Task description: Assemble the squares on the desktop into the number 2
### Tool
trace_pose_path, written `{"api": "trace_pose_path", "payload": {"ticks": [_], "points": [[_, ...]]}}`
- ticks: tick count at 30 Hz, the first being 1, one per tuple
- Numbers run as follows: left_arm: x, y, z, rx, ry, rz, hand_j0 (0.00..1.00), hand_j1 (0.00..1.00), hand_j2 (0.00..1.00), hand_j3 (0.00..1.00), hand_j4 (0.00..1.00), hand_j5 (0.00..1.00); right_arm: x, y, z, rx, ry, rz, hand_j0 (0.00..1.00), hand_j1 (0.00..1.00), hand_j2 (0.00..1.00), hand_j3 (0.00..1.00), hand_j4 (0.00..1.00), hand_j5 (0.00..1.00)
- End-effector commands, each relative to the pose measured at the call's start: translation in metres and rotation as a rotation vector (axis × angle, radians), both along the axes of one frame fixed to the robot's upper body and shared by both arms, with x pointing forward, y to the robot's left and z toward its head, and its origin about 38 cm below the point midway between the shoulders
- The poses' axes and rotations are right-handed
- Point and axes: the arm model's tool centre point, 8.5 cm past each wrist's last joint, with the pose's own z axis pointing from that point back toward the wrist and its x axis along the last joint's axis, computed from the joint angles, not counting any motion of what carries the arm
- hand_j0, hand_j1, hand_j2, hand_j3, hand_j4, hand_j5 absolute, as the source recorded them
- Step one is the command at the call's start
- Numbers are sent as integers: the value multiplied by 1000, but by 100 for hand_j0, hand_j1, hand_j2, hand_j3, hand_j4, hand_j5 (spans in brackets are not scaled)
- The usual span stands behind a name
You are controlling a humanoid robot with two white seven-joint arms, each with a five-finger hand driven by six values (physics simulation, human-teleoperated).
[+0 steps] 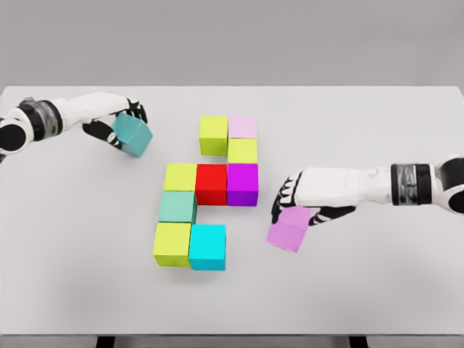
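Left hand [119,123] fingers clamp a teal cube [132,135] beside the figure's unfilled top-left corner. Right hand [308,197] fingers clamp a lilac cube [288,229] near the missing bottom-right cell of the partly built block numeral [210,190].

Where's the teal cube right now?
In the head view the teal cube is at the upper left, gripped in the left hand, apart from the block figure and left of its lime-green top block.

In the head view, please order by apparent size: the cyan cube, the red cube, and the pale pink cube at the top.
1. cyan cube
2. red cube
3. pale pink cube
Nearness to the camera may explain the differences, so their true sizes could be alike.
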Motion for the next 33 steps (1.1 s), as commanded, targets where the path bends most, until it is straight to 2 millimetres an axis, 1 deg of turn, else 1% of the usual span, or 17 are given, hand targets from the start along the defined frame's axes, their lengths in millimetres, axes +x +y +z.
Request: {"api": "trace_pose_path", "payload": {"ticks": [1, 4, 6, 8, 10, 13, 16, 18, 20, 21, 22, 23, 24, 25, 30, 33], "points": [[1, -11, -1, -18, 0, -16, 51, 51, 51, 51, 51, 51, -2, 4, -5, -1, 14, 8, 65, 65, 65, 65, 65, 65], [3, -17, -1, -25, -3, -23, 51, 51, 51, 51, 51, 51, -4, 6, -4, -1, 11, 16, 65, 65, 65, 65, 65, 65], [6, -28, 0, -36, -6, -34, 51, 51, 51, 51, 51, 51, -4, 7, -5, -6, 15, 22, 65, 65, 65, 65, 65, 65], [8, -31, 0, -42, -4, -25, 51, 51, 51, 51, 51, 51, -5, 9, -7, -9, 20, 30, 65, 65, 65, 65, 65, 65], [11, -40, 2, -49, -4, -26, 51, 51, 51, 51, 51, 51, -7, 12, -9, -11, 25, 42, 65, 65, 65, 65, 65, 65], [13, -45, 0, -56, 5, -3, 51, 51, 51, 51, 51, 51, -8, 16, -8, -5, 23, 51, 65, 65, 65, 65, 65, 65], [15, -46, 0, -66, 13, 28, 52, 52, 52, 52, 52, 52, -10, 30, -11, -4, 31, 89, 65, 65, 65, 65, 65, 65], [18, -45, 6, -70, -5, 37, 52, 52, 52, 52, 52, 52, -10, 32, -11, -3, 31, 93, 65, 65, 65, 65, 65, 65], [19, -45, 7, -76, -16, 45, 52, 52, 52, 52, 52, 52, -10, 31, -11, -4, 32, 92, 66, 66, 66, 66, 66, 66], [20, -51, 6, -84, -12, 48, 52, 52, 52, 52, 52, 52, -10, 31, -11, -4, 32, 92, 67, 67, 67, 67, 67, 67], [21, -56, 5, -89, -10, 46, 52, 52, 52, 52, 52, 52, -10, 31, -11, -5, 32, 91, 72, 72, 72, 72, 72, 72], [21, -56, 6, -90, -10, 49, 52, 52, 52, 52, 52, 52, -10, 30, -11, -6, 32, 90, 79, 79, 79, 79, 79, 79], [21, -60, 6, -93, -11, 44, 52, 52, 52, 52, 52, 52, -9, 29, -11, -9, 32, 86, 93, 93, 93, 93, 93, 93], [23, -60, 6, -93, -9, 53, 52, 52, 52, 52, 52, 52, -9, 27, -11, -11, 33, 83, 100, 100, 100, 100, 100, 100], [25, -67, 3, -95, -2, 85, 52, 52, 52, 52, 52, 52, -6, 15, -6, -33, 19, 62, 100, 100, 100, 100, 100, 100], [27, -70, 2, -98, 2, 94, 52, 52, 52, 52, 52, 52, -7, 13, -6, -37, 20, 60, 100, 100, 100, 100, 100, 100]]}}
